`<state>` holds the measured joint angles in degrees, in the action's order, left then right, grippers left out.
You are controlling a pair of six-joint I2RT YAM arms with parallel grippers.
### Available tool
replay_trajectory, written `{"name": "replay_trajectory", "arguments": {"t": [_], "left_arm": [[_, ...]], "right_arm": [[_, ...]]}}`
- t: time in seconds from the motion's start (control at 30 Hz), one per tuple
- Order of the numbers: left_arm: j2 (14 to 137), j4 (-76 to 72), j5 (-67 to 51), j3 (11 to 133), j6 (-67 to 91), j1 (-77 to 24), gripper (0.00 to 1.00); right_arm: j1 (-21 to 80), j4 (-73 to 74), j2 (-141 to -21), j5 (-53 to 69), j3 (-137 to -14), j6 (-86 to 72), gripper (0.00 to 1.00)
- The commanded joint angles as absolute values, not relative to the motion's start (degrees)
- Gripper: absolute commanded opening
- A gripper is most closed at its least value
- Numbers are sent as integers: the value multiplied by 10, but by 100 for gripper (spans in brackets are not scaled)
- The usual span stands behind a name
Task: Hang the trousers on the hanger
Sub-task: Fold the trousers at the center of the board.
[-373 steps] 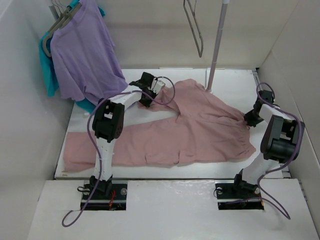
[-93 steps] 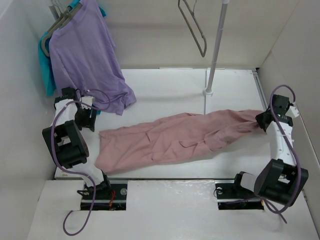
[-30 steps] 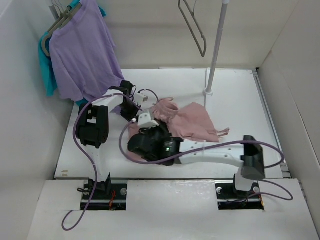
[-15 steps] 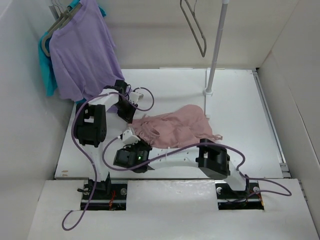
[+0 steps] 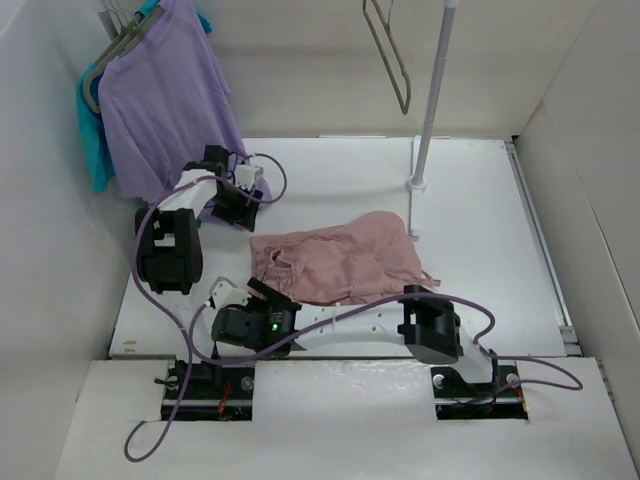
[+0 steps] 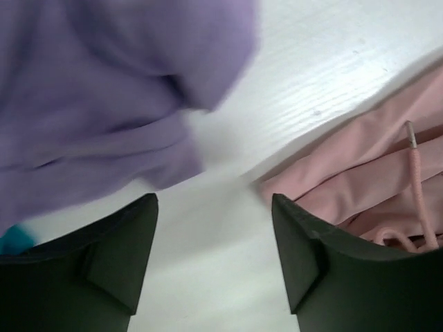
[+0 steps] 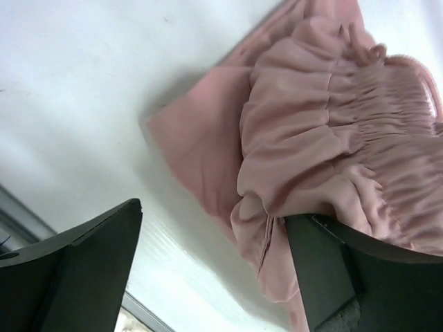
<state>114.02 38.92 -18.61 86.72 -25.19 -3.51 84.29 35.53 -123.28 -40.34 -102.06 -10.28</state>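
Observation:
The pink trousers (image 5: 340,265) lie folded in a loose heap on the white table (image 5: 470,200). High at the back, the thin grey hanger (image 5: 390,55) dangles bare beside the pole (image 5: 430,100). My left gripper (image 5: 245,210) is open just left of the heap; the left wrist view shows its gripper (image 6: 214,204) over bare table, with the trousers (image 6: 374,187) and their drawstring off to the right. My right gripper (image 5: 260,292) is open at the heap's near-left corner. In the right wrist view a fold of the trousers (image 7: 325,124) rests against the right finger of this gripper (image 7: 211,214), ungripped.
A purple shirt (image 5: 165,100) and a teal one (image 5: 95,130) hang on thicker hangers at the back left, the purple hem (image 6: 104,90) close to my left gripper. The right arm (image 5: 400,320) stretches low across the table's near edge. White walls enclose the table.
Both grippers have opened and let go of the trousers, which now lie flatter. The left gripper has backed off to the far left, the right one toward the near left.

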Motion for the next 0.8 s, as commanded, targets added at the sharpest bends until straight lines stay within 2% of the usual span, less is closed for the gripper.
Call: {"name": "replay_trajectory", "arguments": {"t": [0.0,0.07,0.1,0.13,0.3,0.4,0.5,0.67,0.77], "left_arm": [[1055,346,-189,892,-231,-4,64],[1035,328,-201,878,-231,15,70],[1025,310,-208,873,-231,20,78],[1007,303,-228,866,-231,25,80],[966,293,-316,847,-231,65,82],[950,364,-394,866,-290,70,83],[923,442,-389,874,-348,37,83],[861,449,-374,839,-353,6,83],[835,449,-414,852,-353,6,85]], "right_arm": [[869,335,-1220,-344,-1068,-17,88],[869,335,-1215,-302,-1060,-1,88],[869,329,-1215,-291,-1055,5,88],[869,322,-1204,-270,-1049,14,88],[869,302,-1173,-207,-1034,36,89],[869,302,-1163,-184,-1039,43,89],[869,281,-1130,-178,-1026,23,89],[851,230,-1004,-165,-906,-64,89],[845,224,-933,-177,-830,-100,89]]}}
